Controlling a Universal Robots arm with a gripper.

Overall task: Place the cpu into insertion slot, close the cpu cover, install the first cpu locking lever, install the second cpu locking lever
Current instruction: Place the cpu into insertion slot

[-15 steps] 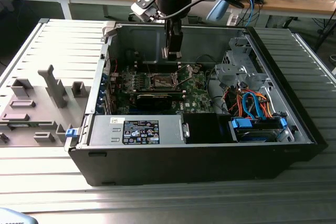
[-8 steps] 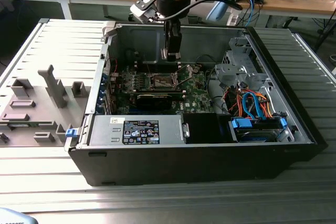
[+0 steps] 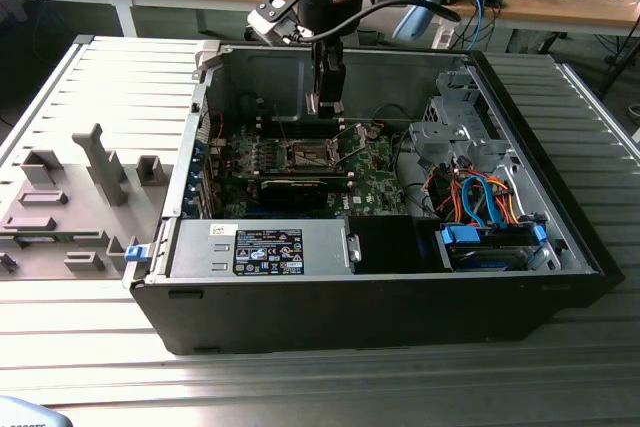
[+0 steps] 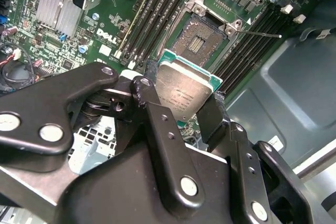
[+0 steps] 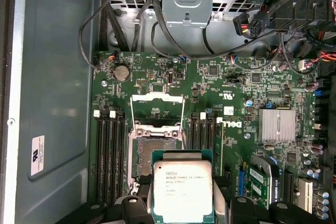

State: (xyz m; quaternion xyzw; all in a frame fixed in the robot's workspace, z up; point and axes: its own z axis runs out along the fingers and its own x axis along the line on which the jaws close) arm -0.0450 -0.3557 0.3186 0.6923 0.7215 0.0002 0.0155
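- The tool [image 3: 325, 102] hangs from the arm inside an open computer case [image 3: 400, 297], which lies on its side on a slatted metal desk [image 3: 100, 367].
- In both wrist views the tool [image 4: 181, 104] [image 5: 181, 206] is partly closed, its two black fingers [image 4: 210, 116] pressing on opposite edges of the cpu [image 4: 184, 93] [image 5: 182, 190].
- The cpu is held flat with its silver top showing. It is in the air and not seated, above and just beside the insertion slot [image 5: 157, 140].
- The insertion slot [image 4: 198, 38] [image 3: 305, 154] sits in the middle of the green motherboard [image 3: 370, 172], towards the far wall of the case. Its dark contact field is bare.
- The cpu cover [image 5: 157, 97] is swung up off the slot, leaving it open.
- In the second wrist view a thin wire locking lever [image 4: 257, 34] sticks out sideways from one corner of the slot, unlatched.
- Long black memory connectors [image 5: 110, 156] run along both sides of the slot, and a finned silver heat sink [image 5: 277, 124] stands further off on the board.
- A grey fixture tray [image 3: 60, 207] lies on the desk at the exterior view's left, well apart from the tool.
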